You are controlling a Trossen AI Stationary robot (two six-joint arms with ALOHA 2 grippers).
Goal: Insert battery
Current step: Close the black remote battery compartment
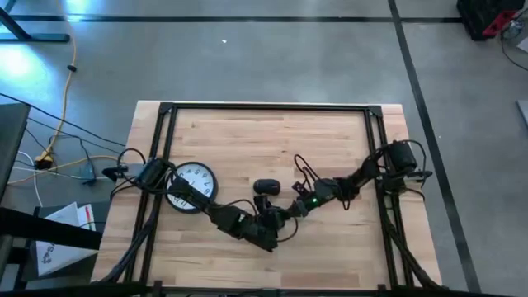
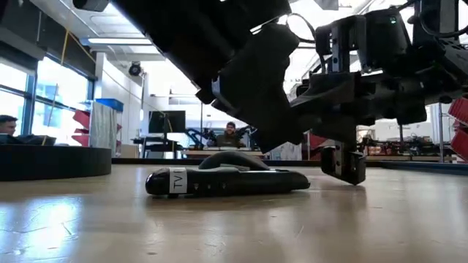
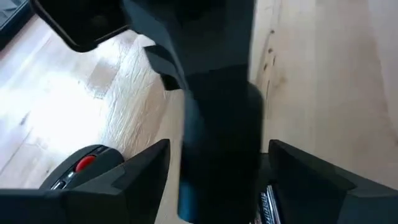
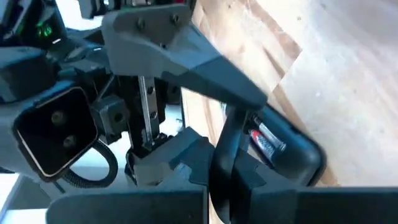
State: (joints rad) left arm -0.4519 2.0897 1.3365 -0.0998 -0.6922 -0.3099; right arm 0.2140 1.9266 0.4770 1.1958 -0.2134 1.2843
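My left gripper (image 1: 268,235) is near the table's middle front, close to a black device (image 4: 292,155). The device's open battery bay shows a red-and-silver battery (image 4: 268,143), also seen as a battery (image 3: 267,202) in the left wrist view. My right gripper (image 1: 289,213) reaches in from the right, and its fingers are nearly closed around a thin black curved piece (image 4: 227,158) just over that bay. The device, a black remote marked "TV" (image 2: 227,180), lies flat on the table just below both grippers. My left gripper does not hold the black device, which lies flat on the table with its open bay up. My right gripper pinches the thin black curved piece (image 4: 224,174) between its two fingers, slanting down from the table's right. What the piece is cannot be told, nor whether it touches the device.
A round wall clock (image 1: 191,186) lies face up at the table's left, under my left arm. A black computer mouse with a red wheel (image 3: 84,163) lies close behind the grippers. Bare wood (image 1: 272,136) spreads across the far half. People sit in the room behind.
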